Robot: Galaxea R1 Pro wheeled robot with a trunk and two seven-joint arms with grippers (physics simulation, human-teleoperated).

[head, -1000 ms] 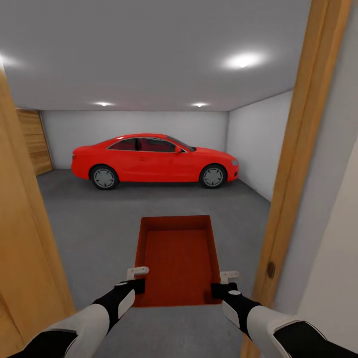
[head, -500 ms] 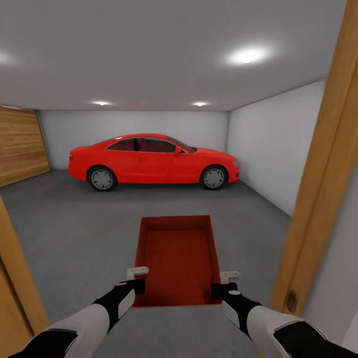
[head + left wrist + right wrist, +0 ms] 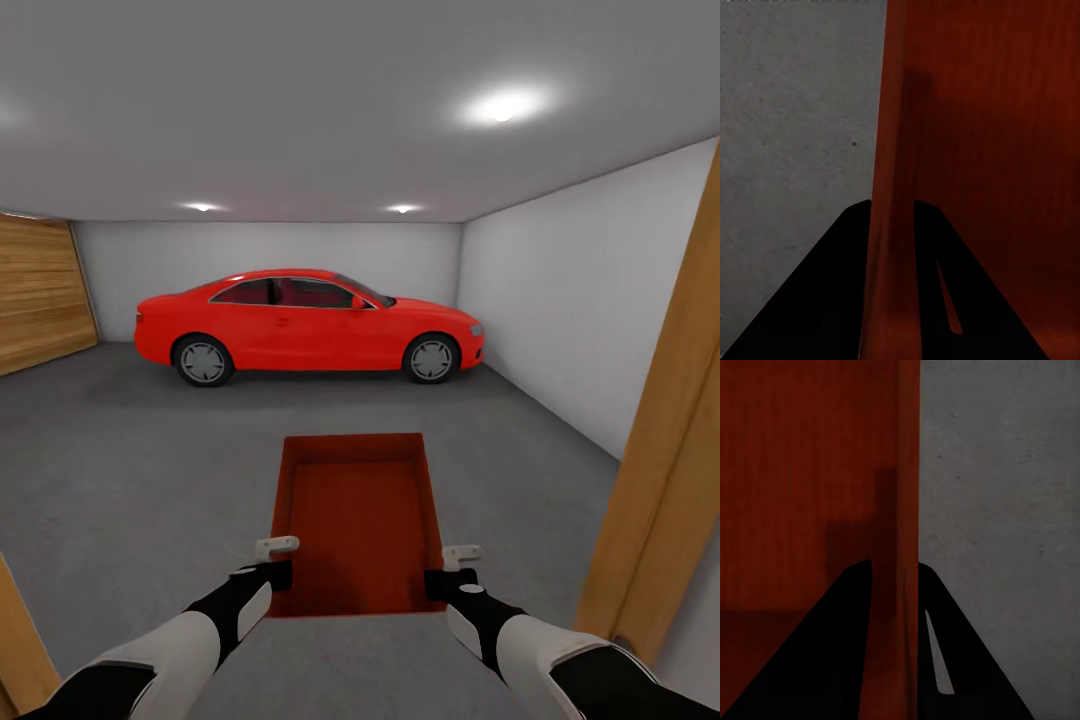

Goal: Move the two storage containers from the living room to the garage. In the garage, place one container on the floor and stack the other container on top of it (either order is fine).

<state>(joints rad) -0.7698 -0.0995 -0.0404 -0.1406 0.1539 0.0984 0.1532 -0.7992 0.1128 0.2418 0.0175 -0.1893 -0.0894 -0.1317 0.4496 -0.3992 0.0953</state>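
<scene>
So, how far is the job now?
Done: one container has reached the garage, with the red car ahead. In hand: the left gripper and right gripper each pinch a side wall of it, above the floor. Left: set it down, then get the second container on top; I see none here.

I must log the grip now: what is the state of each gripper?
Left gripper: shut on the storage container, on its left wall.
Right gripper: shut on the same container's right wall.
</scene>
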